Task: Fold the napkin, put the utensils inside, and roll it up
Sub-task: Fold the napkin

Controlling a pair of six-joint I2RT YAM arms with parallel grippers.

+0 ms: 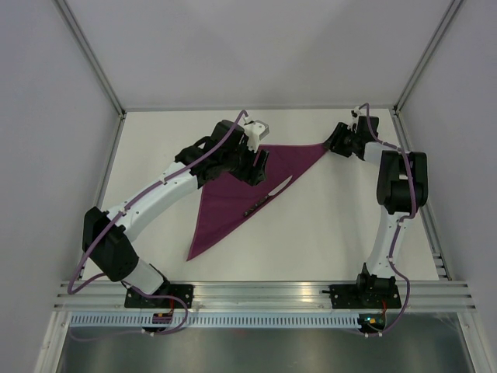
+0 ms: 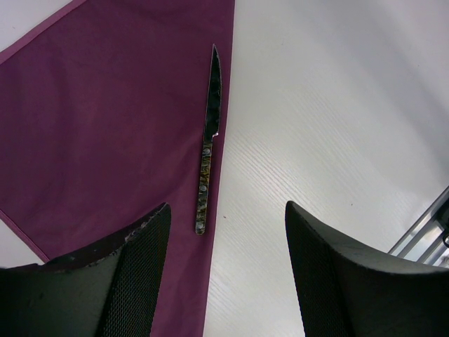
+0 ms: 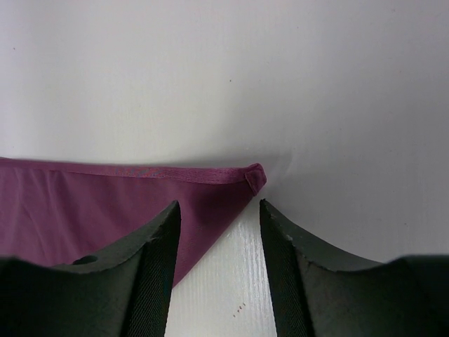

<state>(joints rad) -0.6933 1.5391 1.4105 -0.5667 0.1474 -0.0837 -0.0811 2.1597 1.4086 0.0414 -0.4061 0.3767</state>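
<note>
The magenta-purple napkin (image 1: 233,203) lies folded into a triangle on the white table. A silvery knife (image 2: 208,144) lies on it along the folded edge, its pointed tip away from the left wrist camera; in the top view the knife (image 1: 273,190) lies near the long edge. My left gripper (image 1: 256,167) is open and empty, high above the napkin near the knife's handle. My right gripper (image 1: 332,141) is open at the napkin's far right corner (image 3: 254,175), which lies between its fingers, not held. No other utensil shows.
White enclosure walls with metal frame posts (image 1: 97,70) surround the table. A metal rail (image 1: 264,294) carrying the arm bases runs along the near edge. The table's right edge has a rail (image 2: 428,232).
</note>
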